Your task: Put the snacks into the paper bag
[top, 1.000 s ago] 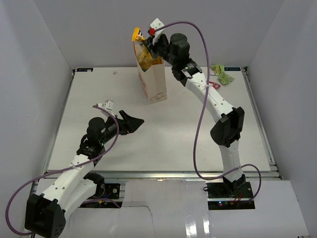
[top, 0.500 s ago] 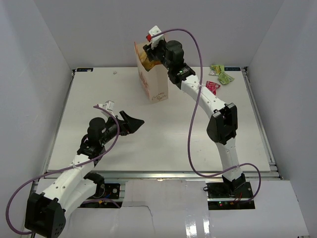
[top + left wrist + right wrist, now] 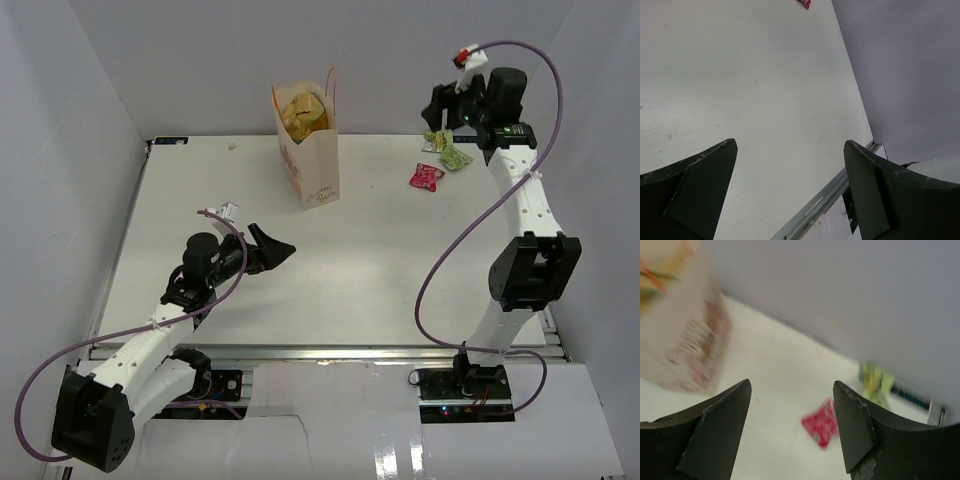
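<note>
The cream paper bag [image 3: 312, 165] stands upright at the back centre, blurred at the left of the right wrist view as paper bag [image 3: 687, 347]. The tan-yellow chip bag [image 3: 303, 112] sits inside it, its top showing. A pink packet [image 3: 427, 177] and light green packets [image 3: 449, 152] lie at the back right. My right gripper [image 3: 434, 108] hangs open and empty above them; the right wrist view shows this gripper [image 3: 791, 385] over the pink packet [image 3: 822, 425], the green packet [image 3: 875, 382] beyond. My left gripper [image 3: 277, 246] is open and empty over mid-table.
The white table [image 3: 400, 260] is walled on three sides. A metal rail [image 3: 815, 210] runs along its near edge. In the left wrist view the left gripper [image 3: 790, 144] looks over bare table, with a pink packet corner [image 3: 805, 3] at the top.
My right gripper let go of the chip bag, which dropped into the paper bag, then opened and swung right to above the small packets. The left arm barely shifted.
</note>
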